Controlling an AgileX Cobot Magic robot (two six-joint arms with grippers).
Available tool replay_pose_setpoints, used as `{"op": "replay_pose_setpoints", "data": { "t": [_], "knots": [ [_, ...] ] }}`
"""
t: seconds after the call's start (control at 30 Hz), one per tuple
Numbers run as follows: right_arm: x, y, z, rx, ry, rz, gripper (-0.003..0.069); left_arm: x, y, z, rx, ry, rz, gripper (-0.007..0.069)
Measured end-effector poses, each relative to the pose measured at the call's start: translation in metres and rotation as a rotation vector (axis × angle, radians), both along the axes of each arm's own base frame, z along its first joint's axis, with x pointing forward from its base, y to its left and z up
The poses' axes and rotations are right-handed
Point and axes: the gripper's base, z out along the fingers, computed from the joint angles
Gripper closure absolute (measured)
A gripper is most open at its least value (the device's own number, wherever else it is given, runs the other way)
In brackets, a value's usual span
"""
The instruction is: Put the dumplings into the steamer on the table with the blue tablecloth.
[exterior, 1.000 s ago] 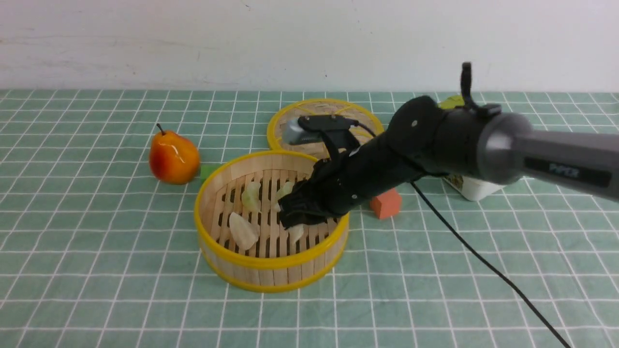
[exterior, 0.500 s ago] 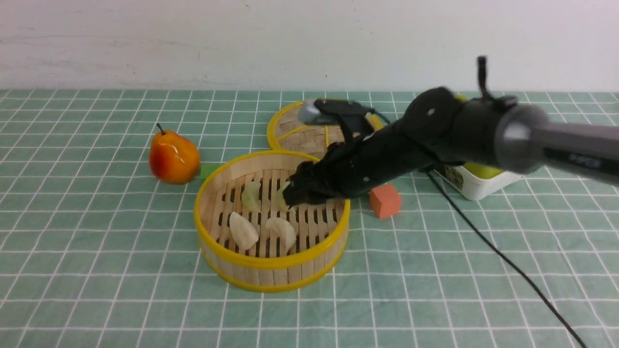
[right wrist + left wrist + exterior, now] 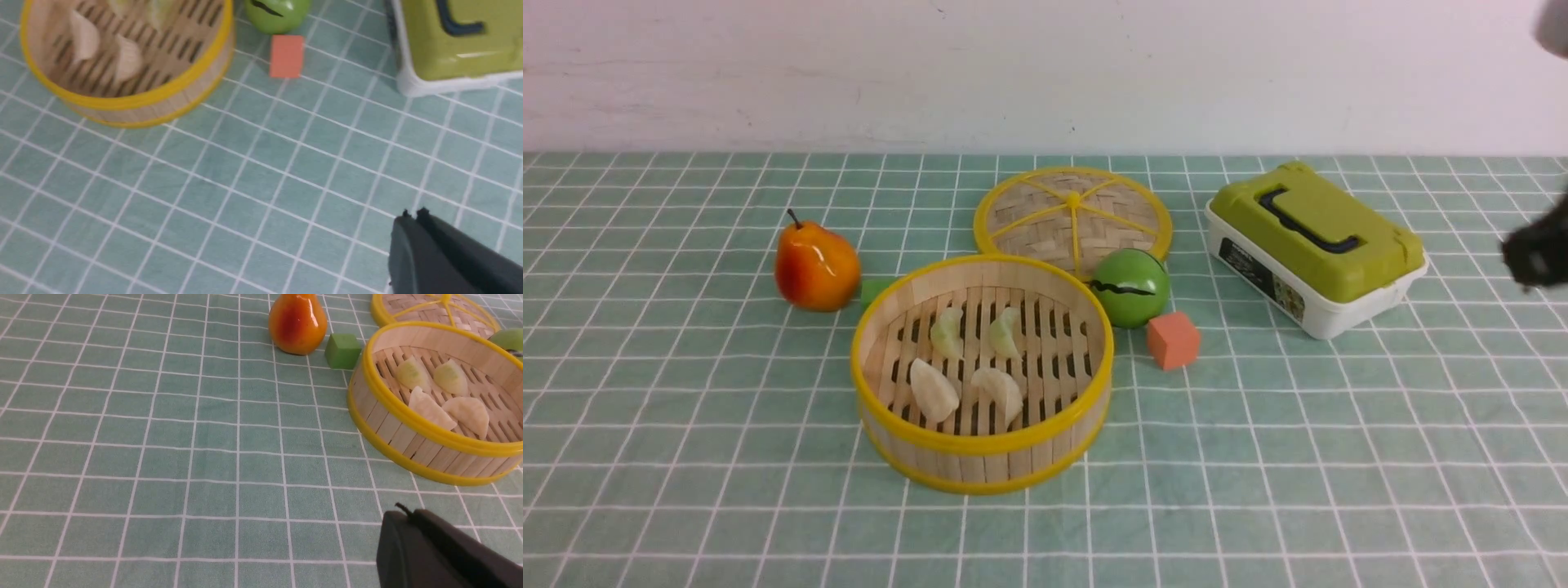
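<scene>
Left gripper (image 3: pixel 405 512), finished in matte black, fingers tapered to a smooth wedge, small nub at tip, right gripper (image 3: pixel 412 215), likewise matte black, two small nubs topped it, grey arm section (image 3: pixel 1553 28) showed blurred.

Front camera across the table (image 3: pixel 686 490); both wrist cameras nearer, angled down; steamer (image 3: pixel 980 445) common to all.

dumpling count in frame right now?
4, all in the steamer: two greenish dumplings at the back, two pale ones in front. None on the cloth; none look hidden.
</scene>
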Motion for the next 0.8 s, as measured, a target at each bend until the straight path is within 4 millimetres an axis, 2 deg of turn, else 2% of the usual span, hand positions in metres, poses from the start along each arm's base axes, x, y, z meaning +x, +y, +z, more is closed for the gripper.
{"op": "replay_pose_setpoints", "data": {
  "t": [0.1, 0.13, 0.17, 0.2, 0.37, 0.47, 0.57, 0.67, 0.8],
  "knots": [
    [-0.036, -0.013, -0.02, 0.005, -0.184, -0.044, 0.0666, 0.0, 0.0, 0.0, 0.0, 0.0, 0.0, 0.0631],
    [-0.044, -0.016, -0.034, 0.003, -0.231, -0.049, 0.0666, 0.0, 0.0, 0.0, 0.0, 0.0, 0.0, 0.0631],
    [-0.051, -0.018, -0.035, 0.01, -0.297, -0.053, 0.0666, 0.0, 0.0, 0.0, 0.0, 0.0, 0.0, 0.0631],
    [-0.063, -0.022, -0.057, 0.028, -0.425, -0.061, 0.0664, 0.0, 0.0, 0.0, 0.0, 0.0, 0.0, 0.0631],
    [-0.093, -0.029, -0.11, 0.108, -0.742, -0.078, 0.0661, 0.0, 0.0, 0.0, 0.0, 0.0, 0.0, 0.0631],
    [-0.107, -0.033, -0.131, 0.149, -0.9, -0.085, 0.0661, 0.0, 0.0, 0.0, 0.0, 0.0, 0.0, 0.0631],
    [-0.122, -0.036, -0.147, 0.187, -1.051, -0.091, 0.0659, 0.0, 0.0, 0.0, 0.0, 0.0, 0.0, 0.0631],
    [-0.131, -0.038, -0.158, 0.207, -1.125, -0.094, 0.0657, 0.0, 0.0, 0.0, 0.0, 0.001, 0.0, 0.0631],
    [-0.136, -0.039, -0.164, 0.202, -1.112, -0.092, 0.0654, 0.0, 0.0, 0.0, 0.0, 0.001, 0.0, 0.0631]
  ]
}}
